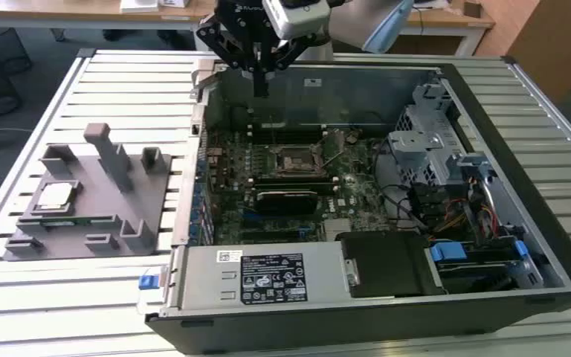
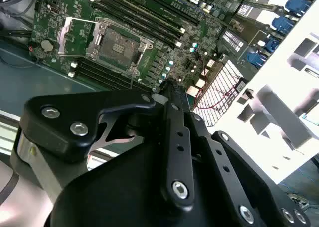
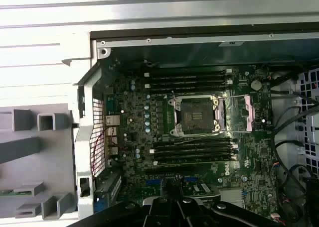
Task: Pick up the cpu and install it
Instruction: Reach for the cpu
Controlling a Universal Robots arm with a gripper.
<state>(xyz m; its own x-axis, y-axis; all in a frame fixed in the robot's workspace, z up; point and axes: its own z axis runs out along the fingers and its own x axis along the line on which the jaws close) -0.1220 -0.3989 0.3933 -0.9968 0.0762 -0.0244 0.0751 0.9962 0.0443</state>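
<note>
Metal slats make up the table, and the big open case lies on it. Beside the case, on the exterior view's left, sits a grey holder. The gripper hangs over the case's far wall, fingers together, holding nothing. The socket looks open and empty. The cpu lies flat in the holder, shiny side up, well apart from the gripper. It is square, so no side is the long one. I think the picking up has not begun. A grab needs the fingers apart and straight over the cpu.
</note>
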